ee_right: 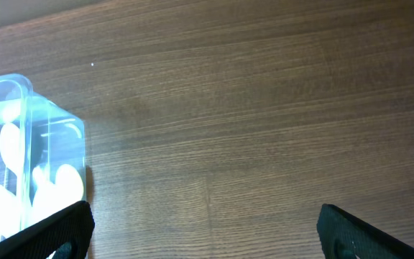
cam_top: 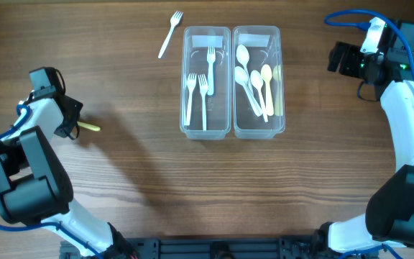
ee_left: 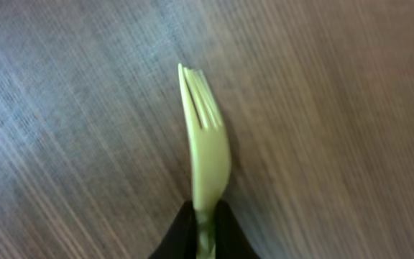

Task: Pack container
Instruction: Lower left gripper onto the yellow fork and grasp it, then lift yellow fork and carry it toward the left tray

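Our left gripper [ee_left: 204,237] pinches a yellow fork [ee_left: 205,144] by the handle, tines leading; we judge this suits dropping it in lengthwise. The container [cam_top: 231,72] sits well apart from it, near our right gripper [ee_right: 203,234], which hangs spread and empty.

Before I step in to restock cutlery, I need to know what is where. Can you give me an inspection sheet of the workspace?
Surface: wooden table, no spills seen.
Job's things: clear twin container upright, with three white forks in its left tub and spoons in its right tub. One loose fork lies on the table past the left tub's far corner.
Clutter: nothing seen.
Grippers: left gripper has its fingers shut on a yellow fork, away from the container. Right gripper is open and empty, beside the container.
Cables: blue cables loop off both arms, apart from the container.
Surroundings: nothing seen beyond the table.
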Robot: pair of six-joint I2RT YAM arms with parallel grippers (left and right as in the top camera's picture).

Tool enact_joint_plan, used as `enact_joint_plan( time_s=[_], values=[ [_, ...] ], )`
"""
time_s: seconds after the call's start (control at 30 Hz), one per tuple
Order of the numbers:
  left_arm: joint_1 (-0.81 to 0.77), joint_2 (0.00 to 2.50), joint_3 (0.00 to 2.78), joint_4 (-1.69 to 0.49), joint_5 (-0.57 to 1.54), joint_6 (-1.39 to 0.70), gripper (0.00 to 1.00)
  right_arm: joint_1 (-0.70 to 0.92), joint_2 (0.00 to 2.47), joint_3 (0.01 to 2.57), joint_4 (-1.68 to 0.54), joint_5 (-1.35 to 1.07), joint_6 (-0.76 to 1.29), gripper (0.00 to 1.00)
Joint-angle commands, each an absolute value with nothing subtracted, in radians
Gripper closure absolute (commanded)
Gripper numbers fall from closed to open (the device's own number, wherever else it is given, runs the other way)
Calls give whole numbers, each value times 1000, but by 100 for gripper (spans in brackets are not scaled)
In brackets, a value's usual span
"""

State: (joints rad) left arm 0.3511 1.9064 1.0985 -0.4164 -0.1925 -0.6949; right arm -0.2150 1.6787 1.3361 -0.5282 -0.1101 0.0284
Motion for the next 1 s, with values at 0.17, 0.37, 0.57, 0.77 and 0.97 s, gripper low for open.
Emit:
enact_joint_plan(
  time_s=[0.17, 0.37, 0.57, 0.77, 0.97],
  values=[
    [355, 1939, 1072, -429, -49, -681, 96, -211, 1665, 1349, -525, -104, 19, 0],
    [343, 1784, 1076, -425, 70, -681, 96, -211, 1665, 1349, -525, -104, 19, 0],
    [257, 1572, 1076, -406, 72, -635, 96, -211, 1665, 1349, -525, -104, 19, 0],
    [59, 1392, 1076, -363, 108, -505, 96, -211, 1665, 1349, -525, -104, 19, 0],
    [-176, 1338, 1076, -304, 108, -500, 96, -211, 1665, 1349, -525, -104, 19, 0]
  ],
)
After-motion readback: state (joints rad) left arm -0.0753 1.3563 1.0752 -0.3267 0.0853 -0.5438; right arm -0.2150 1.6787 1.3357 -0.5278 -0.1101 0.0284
